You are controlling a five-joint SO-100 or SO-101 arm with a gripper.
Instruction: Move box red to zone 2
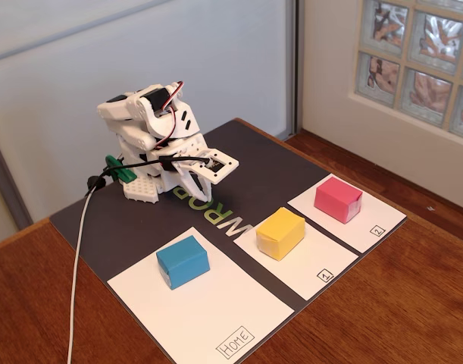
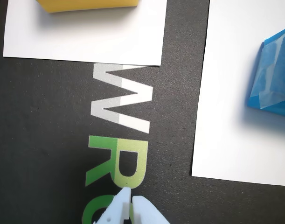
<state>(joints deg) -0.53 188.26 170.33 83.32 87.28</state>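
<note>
I saw the pinkish-red paper box (image 1: 338,199) sitting squarely on zone 2 (image 1: 371,220), well apart from my gripper (image 2: 131,201), whose fingers were together over open dark mat (image 1: 132,227).

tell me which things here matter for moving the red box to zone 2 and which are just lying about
For the job:
- red box, already lying on zone 2
- zone 2 sheet
- end effector, folded back at the base

Lying about:
- yellow box on sheet 1
- blue box on HOME sheet
- dark mat
</note>
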